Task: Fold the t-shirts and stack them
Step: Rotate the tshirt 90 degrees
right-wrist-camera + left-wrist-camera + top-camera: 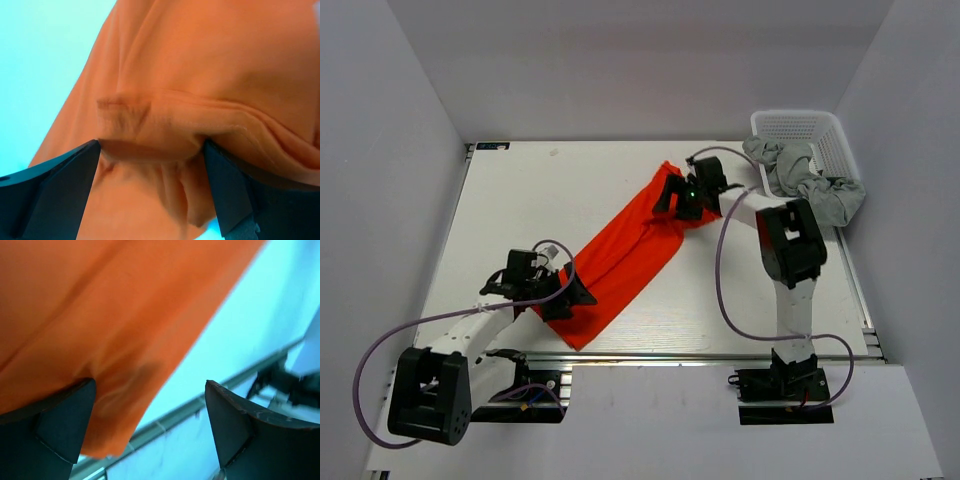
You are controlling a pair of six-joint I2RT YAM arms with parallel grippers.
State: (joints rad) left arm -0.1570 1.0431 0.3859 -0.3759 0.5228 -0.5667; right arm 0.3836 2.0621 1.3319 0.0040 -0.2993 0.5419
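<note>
An orange-red t-shirt [620, 255] lies in a long diagonal strip from the table's far middle to its near left. My left gripper [565, 298] is open at the shirt's near left edge; in the left wrist view [150, 381] the cloth [100, 315] lies beneath the left finger [55, 415] and its corner hangs between the jaws. My right gripper [675, 200] is open over the shirt's far end; in the right wrist view [151, 142] its jaws stand wide apart, astride a bunched fold of cloth [165, 120]. Pale grey t-shirts [800, 180] hang crumpled over the basket.
A white lattice basket [825, 130] stands at the far right corner, with grey cloth spilling over its near rim onto the table. The table's near metal rail [200, 405] runs just beyond the left gripper. White walls enclose the table on three sides.
</note>
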